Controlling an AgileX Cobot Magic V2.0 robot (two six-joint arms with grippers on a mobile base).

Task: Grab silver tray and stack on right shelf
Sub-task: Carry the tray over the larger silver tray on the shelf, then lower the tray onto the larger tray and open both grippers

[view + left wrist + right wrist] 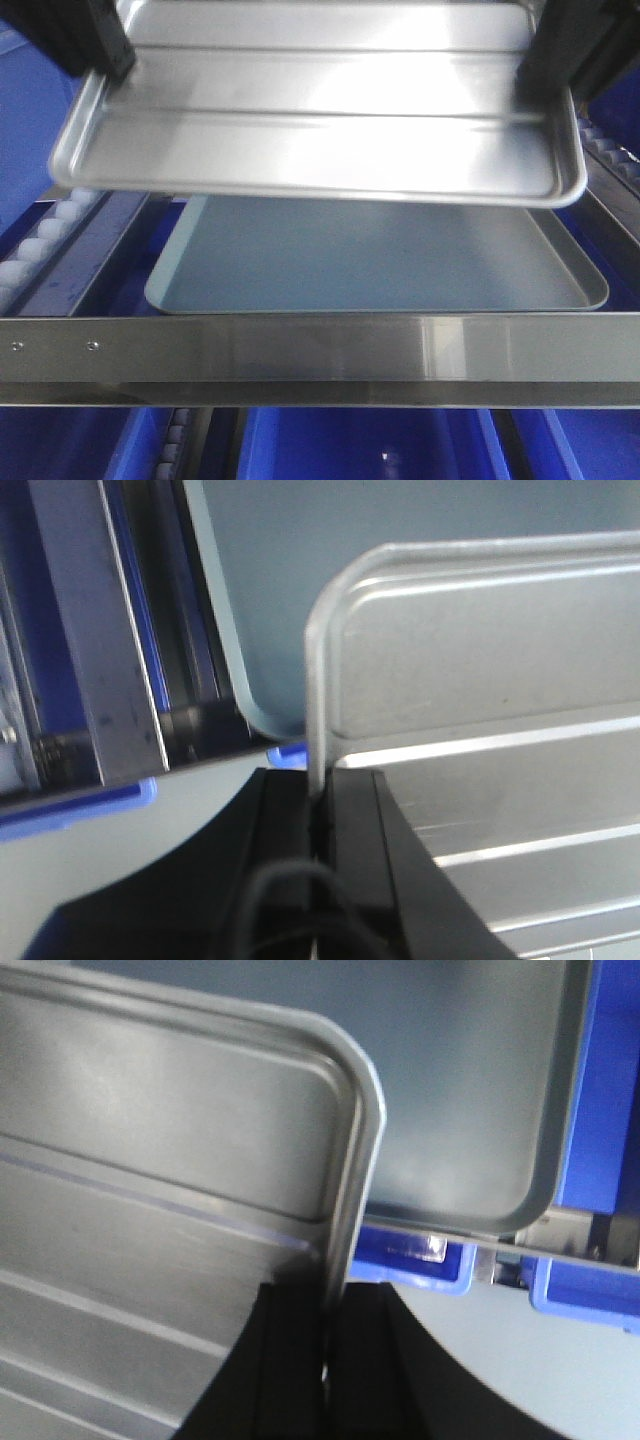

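Setting: steel flow-rack, the right shelf point(600, 215), with a polished front crossbar point(320, 355), white rollers point(45, 240) along the side rails and blue bins point(360, 440) below.
Silver tray point(320, 120): in the air in front of the shelf, carried by its two short ends. It is roughly level, with its ridged base facing up to the front camera.
Left hand point(320, 805): black fingers pressed on the tray's left rim, one on each side of the thin edge, near a rounded corner.
Right hand point(335, 1315): the same pinch on the right rim, also close to a corner.
Grey tray point(380, 260): flat on the shelf ahead of and below the silver one, with a clear gap between them. Its near rim lies just behind the crossbar.
Stage, as I judge it: being carried toward the stack, with lowering and release not yet done.
Risk: both grips are narrow edge pinches, so uneven lowering could twist the tray or let a rim slip out.
Risk: letting go above the gap could make it drop, clatter, and land askew or nudge the grey tray on the rollers.
Risk: fingers under the rim could jam between the two trays.
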